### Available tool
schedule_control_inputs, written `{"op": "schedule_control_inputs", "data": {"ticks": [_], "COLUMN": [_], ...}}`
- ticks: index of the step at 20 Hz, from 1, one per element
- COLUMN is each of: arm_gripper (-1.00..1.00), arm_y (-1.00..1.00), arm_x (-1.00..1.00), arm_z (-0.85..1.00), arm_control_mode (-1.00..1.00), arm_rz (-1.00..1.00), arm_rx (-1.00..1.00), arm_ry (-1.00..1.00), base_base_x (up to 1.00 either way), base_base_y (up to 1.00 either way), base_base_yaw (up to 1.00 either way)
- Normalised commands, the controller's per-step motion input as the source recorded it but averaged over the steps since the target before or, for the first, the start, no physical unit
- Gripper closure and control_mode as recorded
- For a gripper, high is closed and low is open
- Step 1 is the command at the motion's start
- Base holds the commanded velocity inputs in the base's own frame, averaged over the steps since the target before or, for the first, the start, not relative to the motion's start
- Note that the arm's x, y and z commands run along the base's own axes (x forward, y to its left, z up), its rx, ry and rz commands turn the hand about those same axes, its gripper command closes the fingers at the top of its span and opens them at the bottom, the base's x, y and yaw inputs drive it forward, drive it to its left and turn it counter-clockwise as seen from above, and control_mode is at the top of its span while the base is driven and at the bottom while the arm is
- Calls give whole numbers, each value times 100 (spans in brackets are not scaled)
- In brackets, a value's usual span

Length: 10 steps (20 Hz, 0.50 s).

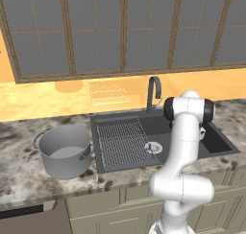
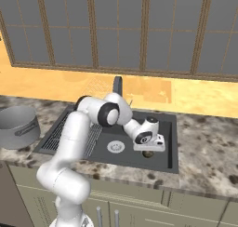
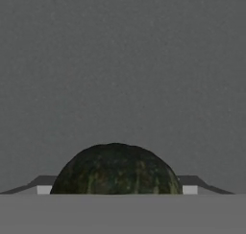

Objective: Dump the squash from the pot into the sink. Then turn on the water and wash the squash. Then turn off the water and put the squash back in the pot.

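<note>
Kitchen sink, deep basin: gripper lowered over squash; finger state cannot be told. Risk: round squash rolling from an off-centre pinch.

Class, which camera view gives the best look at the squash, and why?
The hand view: the squash looms close, dark green with yellowish flecks. In the right base view it is a small dark lump under the claw in the sink.

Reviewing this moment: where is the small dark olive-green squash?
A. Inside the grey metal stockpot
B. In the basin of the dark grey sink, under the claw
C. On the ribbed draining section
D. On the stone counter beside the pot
B: the small dark olive-green squash lies on the dark grey sink basin floor, right beneath the lowered claw, and the hand view shows it close between the tips; the grey metal stockpot holds no squash.
</note>
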Motion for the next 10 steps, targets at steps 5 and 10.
{"op": "schedule_control_inputs", "data": {"ticks": [5, 10], "arm_gripper": [100, 100], "arm_y": [0, 0], "arm_x": [-84, -67], "arm_z": [98, 100], "arm_control_mode": [-100, -100], "arm_rz": [0, 0], "arm_rx": [6, 6], "arm_ry": [-19, -25], "base_base_x": [0, 0], "base_base_y": [0, 0], "base_base_yaw": [0, 0]}}
